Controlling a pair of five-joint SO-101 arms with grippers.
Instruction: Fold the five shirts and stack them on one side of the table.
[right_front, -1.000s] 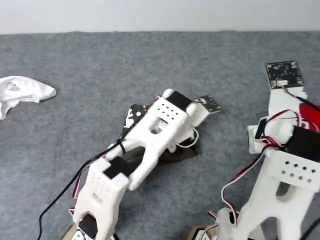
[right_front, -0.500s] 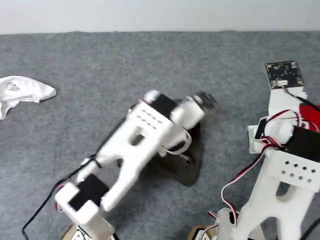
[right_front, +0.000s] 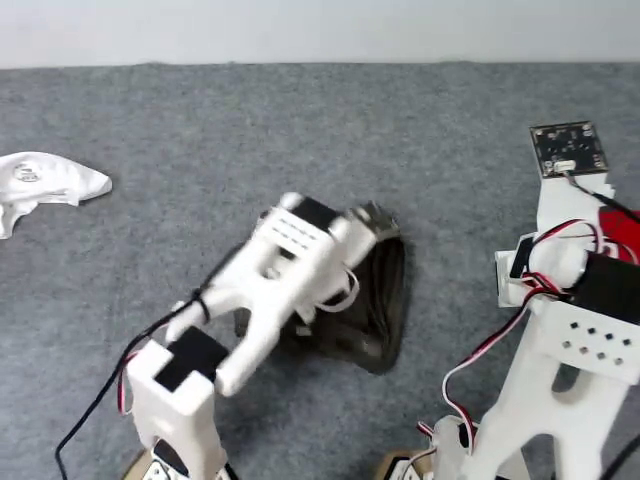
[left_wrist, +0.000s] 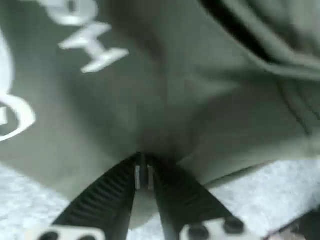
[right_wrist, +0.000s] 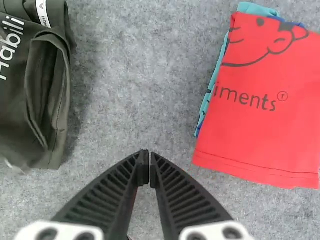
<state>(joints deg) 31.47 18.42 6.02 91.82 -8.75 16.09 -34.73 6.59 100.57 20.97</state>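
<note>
Right now we see our left pincer (left_wrist: 142, 172) clamped on a fold of the dark green shirt (right_front: 385, 300), which lies bunched near the middle of the grey surface (right_front: 450, 140). Our right pincer (right_wrist: 150, 170) is closed on nothing, above bare surface between that shirt and a folded red shirt (right_wrist: 255, 100) lying on a teal shirt (right_wrist: 248, 6). A crumpled white shirt (right_front: 45, 185) sits well apart at the surface's left edge.

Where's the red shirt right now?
Right wrist view shows the red shirt folded atop a teal shirt, apart from the dark shirt; in the high view it's at the right edge.
</note>
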